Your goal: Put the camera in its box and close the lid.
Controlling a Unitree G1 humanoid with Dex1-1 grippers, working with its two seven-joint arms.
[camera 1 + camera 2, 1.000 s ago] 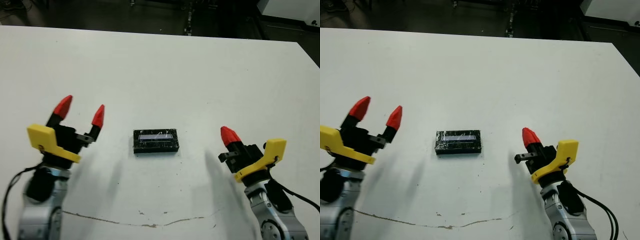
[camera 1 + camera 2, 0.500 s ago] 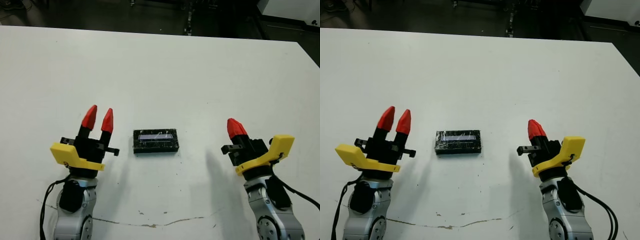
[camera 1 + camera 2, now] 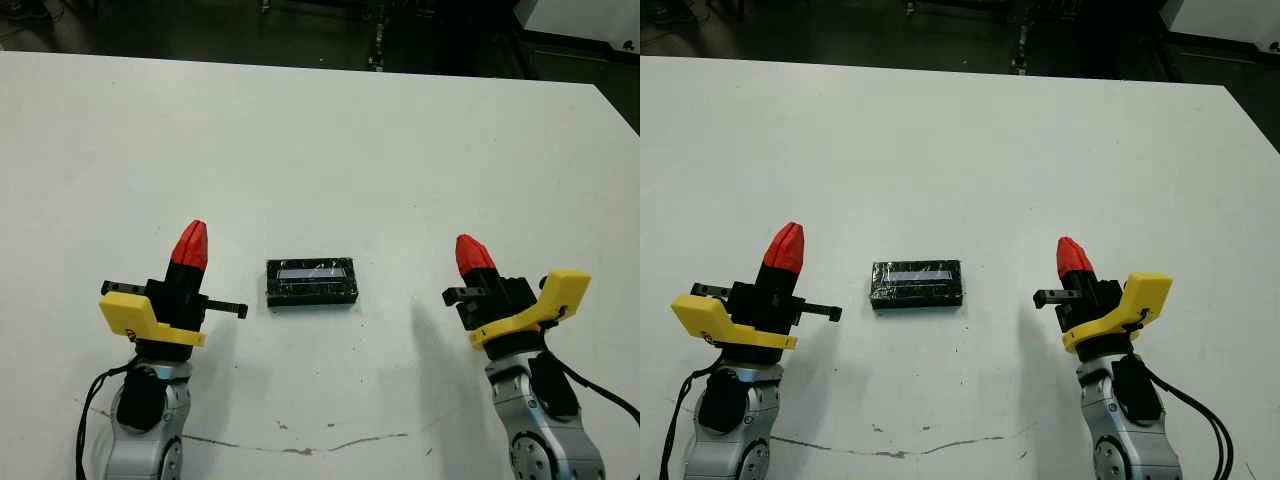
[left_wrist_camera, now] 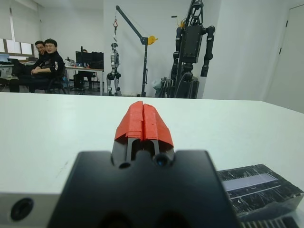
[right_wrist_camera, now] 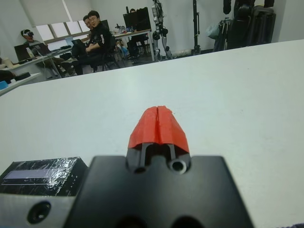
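The lid [image 3: 311, 281] is sitting closed on the box [image 3: 312, 297], its shiny foil-like top showing a pale strip. The closed box is lying flat near the middle of the white tabletop [image 3: 320, 140], long side running left to right. The camera is not showing anywhere in these views.

Left tool [image 3: 189, 243] is hovering to the box's left, near it but not touching. Its two red fingertips [image 4: 143, 119] are pressing together with no gap, holding nothing. A corner of the closed box is showing in the left wrist view beside the tool's black body.

Right tool [image 3: 473, 254] is hovering to the box's right, farther from it than the left one, clear of it. Its red fingertips [image 5: 158, 125] are likewise pinched together, gripping nothing.

Beyond the tabletop's far edge, people [image 5: 92, 35] are sitting at desks, and a crane stand [image 4: 137, 45] is standing among other robot rigs.
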